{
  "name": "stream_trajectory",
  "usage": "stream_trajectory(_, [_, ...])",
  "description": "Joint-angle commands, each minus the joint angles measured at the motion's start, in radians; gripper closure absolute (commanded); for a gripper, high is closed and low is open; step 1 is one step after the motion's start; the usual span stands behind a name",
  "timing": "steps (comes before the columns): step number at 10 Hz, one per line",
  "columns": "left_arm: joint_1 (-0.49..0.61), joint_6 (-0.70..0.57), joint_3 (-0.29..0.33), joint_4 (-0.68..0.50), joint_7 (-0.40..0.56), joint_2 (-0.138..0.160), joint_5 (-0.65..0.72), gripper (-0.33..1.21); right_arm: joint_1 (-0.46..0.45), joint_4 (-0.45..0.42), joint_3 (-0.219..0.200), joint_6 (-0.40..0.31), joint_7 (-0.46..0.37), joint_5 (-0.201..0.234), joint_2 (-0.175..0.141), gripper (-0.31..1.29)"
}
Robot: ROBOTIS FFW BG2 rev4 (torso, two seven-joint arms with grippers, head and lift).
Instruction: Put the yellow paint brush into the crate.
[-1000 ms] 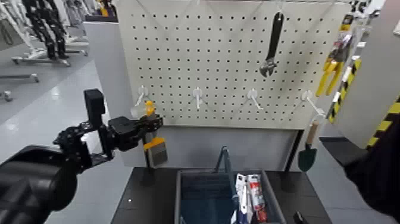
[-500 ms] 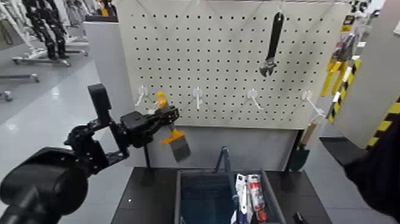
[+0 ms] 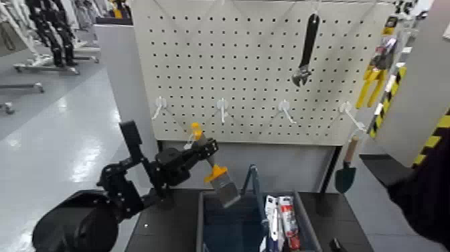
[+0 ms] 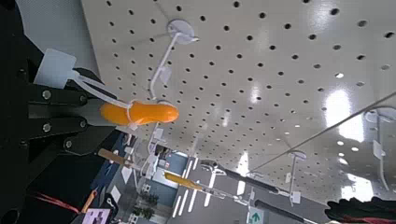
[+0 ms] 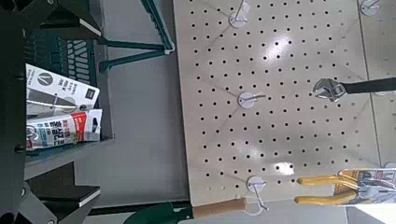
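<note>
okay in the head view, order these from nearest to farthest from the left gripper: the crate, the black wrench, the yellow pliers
From the left gripper, holding the yellow paint brush:
1. Crate, just below, to its right.
2. Black wrench, hanging upper centre-right on the pegboard.
3. Yellow pliers, far right edge.

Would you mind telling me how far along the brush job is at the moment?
Done: the brush is off the pegboard, gripped at its handle by the left tool. In hand: it hangs tilted, bristles just above the crate's far-left rim. Left: lower it inside and let go. The right arm is idle at the right edge.
</note>
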Motion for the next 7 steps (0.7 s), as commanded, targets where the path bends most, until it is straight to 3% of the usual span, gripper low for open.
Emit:
stream_trajectory(1, [0.013, -0.015, -0.048, 0.078, 0.001, -0.011, 0.035, 1.14, 0.0, 0.0, 0.002, -0.001, 0.0, -0.001, -0.001, 0.13])
stream_trajectory(7, [-0.004, 0.037, -0.154, 0.161, 0.123, -0.015, 0.034, 1.14, -0.005, 0.008, 0.008, -0.004, 0.0, -0.006, 0.001, 0.13])
